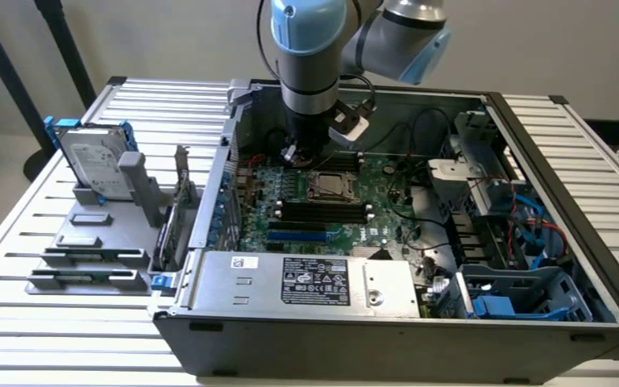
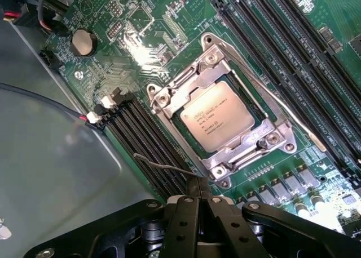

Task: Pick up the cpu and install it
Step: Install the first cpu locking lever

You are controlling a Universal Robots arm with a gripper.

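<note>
Fingers [image 2: 183, 218] are pressed flat together with nothing between them, and their joined tip hangs just beside a thin wire lever [image 2: 163, 167] at the edge of the socket. The cpu [image 2: 214, 116] is not in their grip: it lies flat and square in the motherboard [image 2: 141, 49] socket, silver top up, with the metal retention frame [image 2: 271, 139] lying around it. In the exterior view the arm reaches down into the open computer case [image 1: 396, 330], its fingers [image 1: 293, 155] low over the board just to the exterior view's left of the cpu [image 1: 331, 182]. Judging from this, the picking and seating look done and the work in hand is the securing of the socket; whether the frame is fully latched cannot be told. Any move from here calls for a slow, well-aimed path, since the wire lever is thin and springy, the dark memory slots [image 2: 146, 139] lie directly beside it, and a slip of the closed tip could scrape the board.
</note>
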